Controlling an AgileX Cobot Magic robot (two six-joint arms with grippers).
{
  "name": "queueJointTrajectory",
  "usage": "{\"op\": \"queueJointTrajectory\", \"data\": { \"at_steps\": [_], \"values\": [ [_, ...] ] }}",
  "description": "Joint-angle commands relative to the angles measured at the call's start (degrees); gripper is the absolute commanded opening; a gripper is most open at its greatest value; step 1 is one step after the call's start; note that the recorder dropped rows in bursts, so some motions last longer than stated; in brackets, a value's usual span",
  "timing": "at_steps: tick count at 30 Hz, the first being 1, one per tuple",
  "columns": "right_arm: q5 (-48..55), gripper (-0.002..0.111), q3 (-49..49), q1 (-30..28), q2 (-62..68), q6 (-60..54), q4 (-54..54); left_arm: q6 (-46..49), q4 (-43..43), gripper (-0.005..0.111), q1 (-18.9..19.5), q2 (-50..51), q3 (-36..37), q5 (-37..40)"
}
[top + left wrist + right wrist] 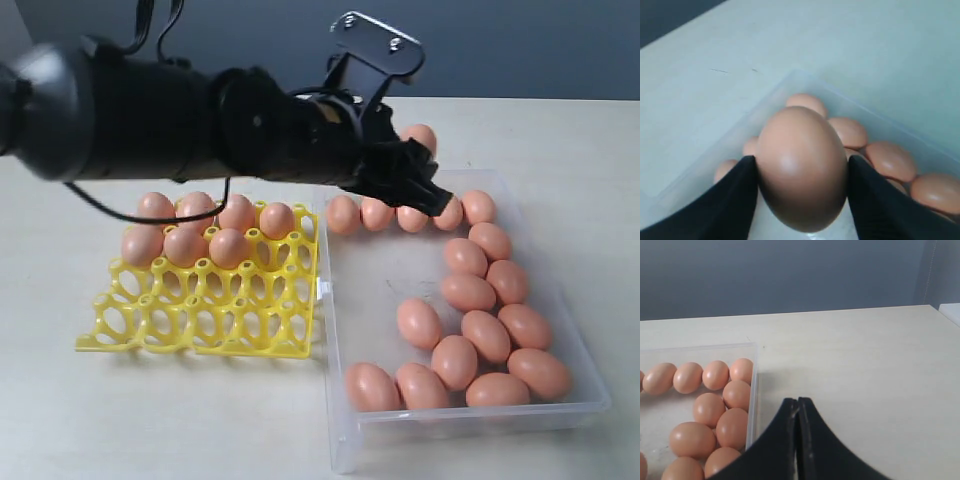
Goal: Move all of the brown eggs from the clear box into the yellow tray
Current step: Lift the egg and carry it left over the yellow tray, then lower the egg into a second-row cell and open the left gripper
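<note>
Where the left arm reaches: over the far end of the clear box (335, 300), toward the far edge of the bench (560, 130), with the black arm crossing above the yellow tray (200, 325).
Left end effector (802, 170): clamped on a single brown egg (802, 165). One black finger presses each side of the shell, and the egg is held above the eggs at a far corner of the box.
Right end effector (798, 412): closed on nothing, its two black fingers (812, 440) pressed together. It hangs over bare bench just outside the box wall and is out of sight in the exterior view.
Clear box: lies on the bench with one short wall facing the far edge and one long wall just beside the tray.
Brown eggs (487, 335) in the box: more than a dozen. One row runs along the far wall, and the rest are clustered along the long wall away from the tray and down to the near wall, many of them touching.
Yellow tray: lies flat on the bench against the box. Seven eggs (185, 245) sit in cups in the two rows nearest the bench's far edge.
</note>
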Motion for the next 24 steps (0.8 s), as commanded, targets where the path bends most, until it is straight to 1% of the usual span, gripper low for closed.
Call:
{"op": "queueJointTrajectory", "data": {
  "at_steps": [1, 3, 5, 6, 10, 12, 14, 16, 19, 24],
  "values": [
    [-0.4, -0.001, 0.1, 0.0, -0.2, -0.3, 0.0, -0.5, -3.3, 0.000, -0.1, -4.3, 11.8, -18.9],
    [-0.4, -0.001, 0.1, 0.0, -0.2, -0.3, 0.0, -0.6, -5.4, 0.000, -0.1, -5.3, 17.6, -27.9],
    [-0.4, -0.001, 0.1, 0.0, -0.2, -0.3, 0.0, -3.2, -6.8, 0.000, -0.1, -5.3, 21.7, -34.4],
    [-0.4, -0.001, 0.1, 0.0, -0.2, -0.3, 0.0, -4.7, -6.2, 0.000, -0.1, -5.1, 23.2, -36.3],
    [-0.4, -0.001, 0.1, 0.0, -0.2, -0.3, 0.0, -10.0, 1.6, 0.000, -0.1, -4.0, 26.1, -41.0],
    [-0.4, -0.001, 0.1, 0.0, -0.2, -0.3, 0.0, -12.5, 1.1, 0.000, -0.1, -3.3, 26.8, -44.0],
    [-0.4, -0.001, 0.1, 0.0, -0.2, -0.3, 0.0, -12.9, -3.5, 0.000, -0.1, -2.7, 27.1, -46.6],
    [-0.4, -0.001, 0.1, 0.0, -0.2, -0.3, 0.0, -12.9, -6.1, 0.000, -0.1, -2.0, 27.3, -47.2],
    [-0.4, -0.001, 0.1, 0.0, -0.2, -0.3, 0.0, -12.9, -5.4, 0.000, -0.1, -0.5, 27.7, -45.8],
    [-0.4, -0.001, 0.1, 0.0, -0.2, -0.3, 0.0, -14.7, -5.4, 0.000, -0.1, 2.7, 29.2, -46.6]
  ]
}}
